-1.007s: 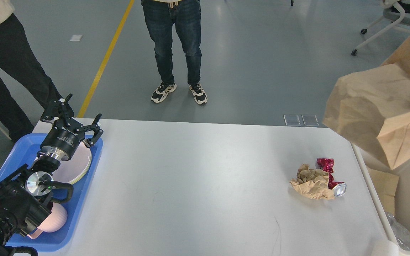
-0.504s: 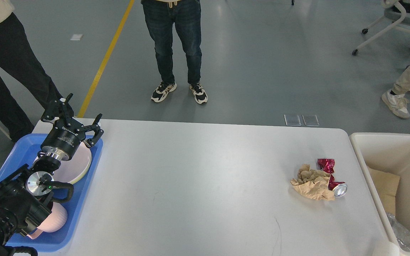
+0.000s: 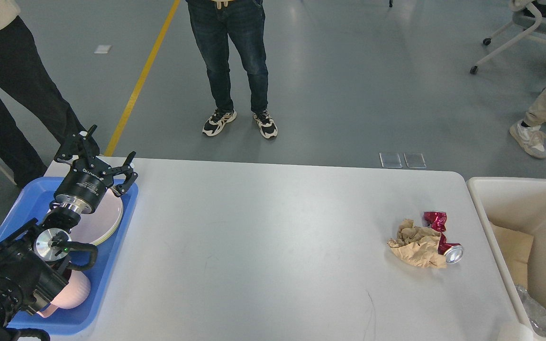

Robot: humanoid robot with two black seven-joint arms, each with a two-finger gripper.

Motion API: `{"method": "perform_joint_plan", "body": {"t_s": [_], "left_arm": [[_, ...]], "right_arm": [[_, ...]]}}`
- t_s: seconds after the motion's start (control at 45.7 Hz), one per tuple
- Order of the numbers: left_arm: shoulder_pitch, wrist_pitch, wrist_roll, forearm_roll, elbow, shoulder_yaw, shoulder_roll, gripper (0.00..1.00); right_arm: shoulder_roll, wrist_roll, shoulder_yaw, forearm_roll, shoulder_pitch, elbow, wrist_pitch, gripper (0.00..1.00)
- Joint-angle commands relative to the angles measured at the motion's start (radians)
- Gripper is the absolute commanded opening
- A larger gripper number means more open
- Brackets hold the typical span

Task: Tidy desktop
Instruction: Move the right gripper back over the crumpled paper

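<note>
Blue tray (image 3: 112, 279), red can (image 3: 436, 221)

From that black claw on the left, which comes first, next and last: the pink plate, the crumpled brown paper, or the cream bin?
Measured from the left gripper:
1. Round pink plate, in the blue plastic tray just beneath the gripper.
2. Crumpled brown paper, on the white desktop, far right.
3. Cream rectangular bin, beyond the desktop's right edge.

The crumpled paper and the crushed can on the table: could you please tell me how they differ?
The crumpled paper is matte brown; the crushed can is shiny red with a silver end. The paper is a loose wad, while the can is a bent tube lying on its side. The paper lies left of the can and hides part of it. Both rest on the white desktop, near the cream bin.
</note>
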State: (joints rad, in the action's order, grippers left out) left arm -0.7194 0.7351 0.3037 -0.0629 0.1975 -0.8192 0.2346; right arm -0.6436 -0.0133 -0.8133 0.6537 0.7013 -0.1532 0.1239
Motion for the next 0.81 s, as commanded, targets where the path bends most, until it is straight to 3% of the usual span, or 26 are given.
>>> {"method": "perform_joint_plan", "body": {"t_s": [0.0, 0.066, 0.109, 0.175, 0.219, 0.241, 0.416, 0.525, 0.657, 0.788], "left_arm": [[0.0, 0.0, 0.0, 0.0, 0.0, -0.001, 0.0, 1.0], [0.0, 0.0, 0.0, 0.0, 0.0, 0.0, 0.0, 1.0], [0.0, 0.0, 0.0, 0.0, -0.003, -0.001, 0.0, 1.0], [0.0, 0.0, 0.0, 0.0, 0.0, 0.0, 0.0, 1.0], [0.0, 0.0, 0.0, 0.0, 0.0, 0.0, 0.0, 1.0], [0.0, 0.0, 0.0, 0.0, 0.0, 0.0, 0.0, 1.0], [0.0, 0.0, 0.0, 0.0, 0.0, 0.0, 0.0, 1.0], [0.0, 0.0, 0.0, 0.0, 0.0, -0.001, 0.0, 1.0], [0.0, 0.0, 0.0, 0.0, 0.0, -0.001, 0.0, 1.0], [0.0, 0.0, 0.0, 0.0, 0.0, 0.0, 0.0, 1.0]], "right_arm": [[0.068, -0.004, 0.052, -0.003, -0.114, 0.058, 0.014, 0.0], [0.081, -0.004, 0.054, -0.003, -0.114, 0.058, 0.025, 0.0], [0.084, -0.004, 0.054, -0.003, -0.114, 0.058, 0.036, 0.21], [0.084, -0.005, 0.059, -0.003, -0.108, 0.057, 0.042, 0.8], [0.082, -0.004, 0.059, -0.003, -0.103, 0.055, 0.039, 0.86], [0.079, -0.004, 0.059, -0.003, -0.102, 0.054, 0.036, 1.0], [0.059, -0.004, 0.056, 0.003, -0.002, -0.054, 0.026, 1.0], [-0.082, -0.004, 0.046, 0.026, 0.199, -0.259, -0.009, 1.0], [-0.277, 0.001, -0.03, 0.185, 0.68, -0.659, -0.208, 1.0], [-0.323, 0.01, -0.086, 0.34, 1.151, -0.91, -0.461, 1.0]]}}
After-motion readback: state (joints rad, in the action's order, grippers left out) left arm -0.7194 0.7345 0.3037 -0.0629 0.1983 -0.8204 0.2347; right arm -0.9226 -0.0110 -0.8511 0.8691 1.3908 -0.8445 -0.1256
